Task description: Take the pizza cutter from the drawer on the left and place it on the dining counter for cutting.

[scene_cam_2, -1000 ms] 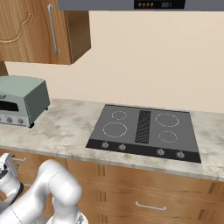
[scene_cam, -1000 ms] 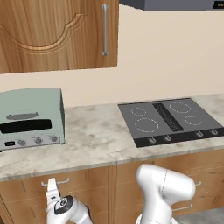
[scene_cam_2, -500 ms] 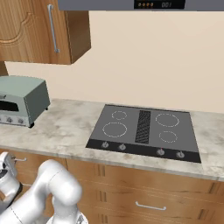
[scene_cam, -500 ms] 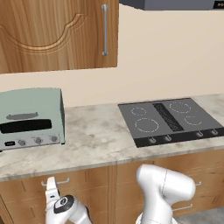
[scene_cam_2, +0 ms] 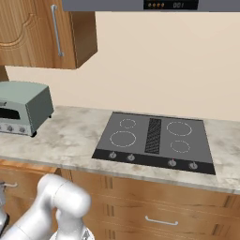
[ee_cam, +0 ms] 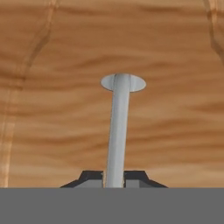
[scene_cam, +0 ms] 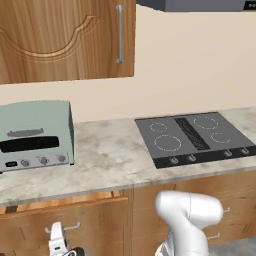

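My gripper (ee_cam: 114,177) is shut on the slim silver bar handle (ee_cam: 118,131) of the drawer (ee_cam: 52,109), with a dark fingertip on each side of the bar. In the left base view the gripper (scene_cam: 57,240) sits low at the left, against the brown drawer front (scene_cam: 25,227) under the worktop. A thin strip of lighter wood shows along the drawer's top edge. The pizza cutter is hidden. The dining counter is out of view.
A pale green toaster oven (scene_cam: 35,135) stands on the stone worktop (scene_cam: 110,155) above the drawer. To its right lies a black cooktop (scene_cam: 192,137). A carved wall cabinet (scene_cam: 60,35) hangs overhead. More drawers (scene_cam_2: 159,220) run below the cooktop.
The jaws have closed onto the drawer's handle. The arm has pulled back slightly and the drawer has started to slide open.
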